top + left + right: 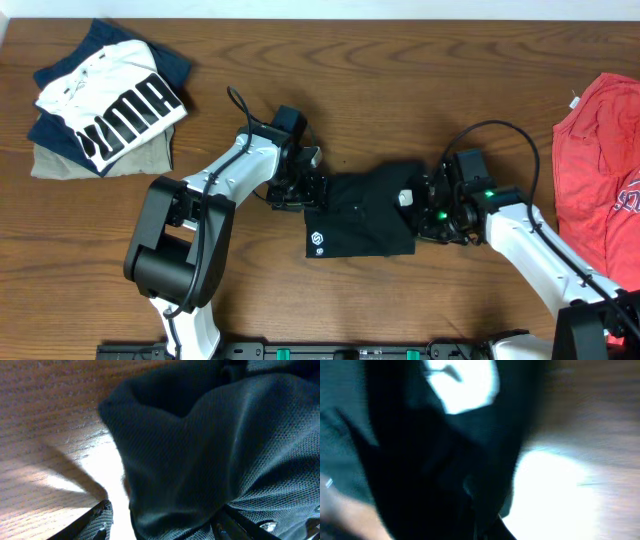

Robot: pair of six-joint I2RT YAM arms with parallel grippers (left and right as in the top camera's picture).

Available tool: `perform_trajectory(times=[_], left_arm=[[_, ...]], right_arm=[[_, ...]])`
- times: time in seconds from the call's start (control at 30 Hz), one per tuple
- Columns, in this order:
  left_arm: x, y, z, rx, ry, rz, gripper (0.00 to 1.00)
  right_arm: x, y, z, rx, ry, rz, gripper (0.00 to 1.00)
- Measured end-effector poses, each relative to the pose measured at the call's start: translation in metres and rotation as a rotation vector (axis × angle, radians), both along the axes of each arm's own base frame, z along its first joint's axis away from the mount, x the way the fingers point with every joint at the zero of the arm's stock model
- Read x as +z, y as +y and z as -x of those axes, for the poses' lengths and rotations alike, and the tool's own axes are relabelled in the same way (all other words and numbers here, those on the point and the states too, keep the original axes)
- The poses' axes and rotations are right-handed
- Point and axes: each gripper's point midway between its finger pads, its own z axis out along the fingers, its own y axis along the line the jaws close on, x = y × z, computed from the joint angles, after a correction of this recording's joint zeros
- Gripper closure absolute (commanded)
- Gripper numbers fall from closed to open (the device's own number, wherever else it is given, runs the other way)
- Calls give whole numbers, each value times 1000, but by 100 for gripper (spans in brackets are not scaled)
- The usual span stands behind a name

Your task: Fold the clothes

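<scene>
**Black garment pinned between two arms, mid-fold**

The black garment (365, 215) lies at the middle of the table (400, 60), already gathered into a compact, roughly square shape. Its white logo (317, 240) faces up at the near-left corner. That it is bunched rather than flat suggests a fold is under way but not yet squared off.

The right gripper (428, 207) sits at the garment's right edge with its jaws together. Its wrist view is blurred, but dark cloth runs right down to the fingertips, so it looks clamped on that edge — probably to lift or carry it across.

The left gripper (305, 192) sits at the opposite, left edge. Its fingers (100, 522) stand apart, with a hump of cloth rising between them and a strip of bare table beside one finger. So it is not pinching; it seems placed to take that side.

The PUMA shirt (125, 105) sits on a pile at the far left, and the red T-shirt (600, 150) lies at the right — both well apart from the work.
</scene>
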Motion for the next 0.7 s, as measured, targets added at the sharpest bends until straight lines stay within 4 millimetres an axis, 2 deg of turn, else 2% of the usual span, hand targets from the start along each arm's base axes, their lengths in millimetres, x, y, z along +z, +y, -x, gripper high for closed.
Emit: perform_trajectory(times=[0.13,0.27,0.3,0.37,0.43,0.6,0.7], left_arm=[[0,0,2,-4,7,-1,37],[0,-1,3,-7,8,-2,37],[0,-1,3,-7,9,-2,37],[0,0,4,-7,15,-5,38],[0,1,7,-7,26,-10,38],[2,9,23,-4,96,-38,38],[11,13,20,9,80,-38,37]], right_arm=[[2,-33,-24,-103,-62,81,99],[2,-56,-30,-168,-69,138,99],[1,-58,-29,-170,-64,148,96],[0,-62,-27,-178,-57,167,67],[-1,-65,-27,-183,-59,189,55],[0,-78,-28,-199,-63,239,51],[12,-89,-28,-219,-34,253,51]])
